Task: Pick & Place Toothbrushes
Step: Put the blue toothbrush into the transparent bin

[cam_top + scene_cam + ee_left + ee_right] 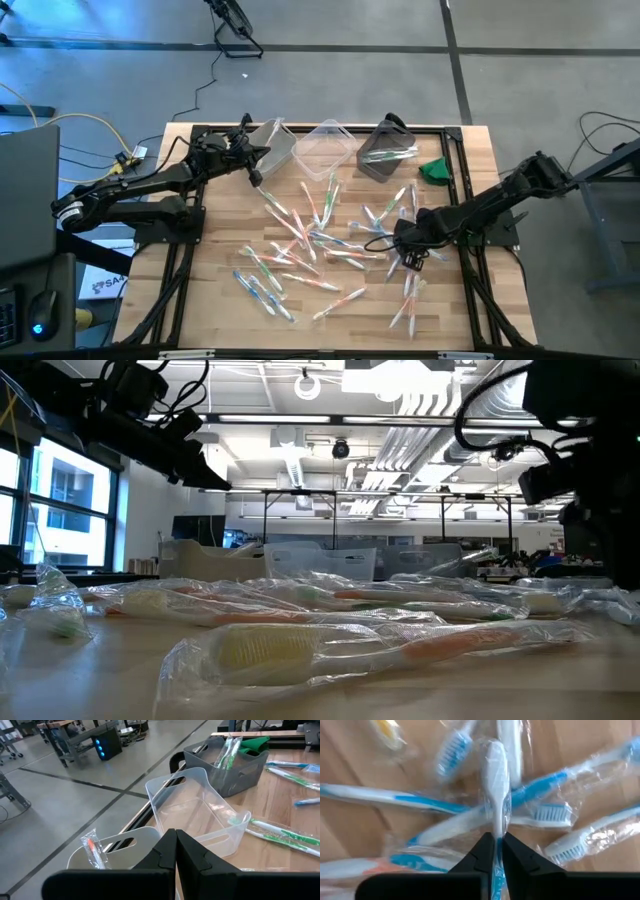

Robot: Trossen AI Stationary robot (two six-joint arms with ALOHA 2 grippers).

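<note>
Many wrapped toothbrushes (320, 245) lie scattered on the wooden table, with blue, green or orange handles; the low view shows them close up (400, 648). My right gripper (408, 252) points down into the right part of the pile and is shut on a white and blue toothbrush (495, 780). My left gripper (256, 176) hangs shut over the near rim of the leftmost clear bin (270, 143) with nothing between its fingers (175, 845). One orange toothbrush (93, 851) stands in that bin. My right gripper pinches the wrapped white and blue toothbrush between its two fingers at the handle, where white turns to blue (496, 836). The fingers come from above, pointing down. Its white end (495, 751) reaches away over other blue brushes; whether it is lifted clear I cannot tell.
Three bins stand in a row at the far edge: the leftmost clear one, a middle clear one (325, 148) and a dark grey one (385, 152) holding green toothbrushes (227, 751). A small green object (435, 170) lies right of the grey bin.
</note>
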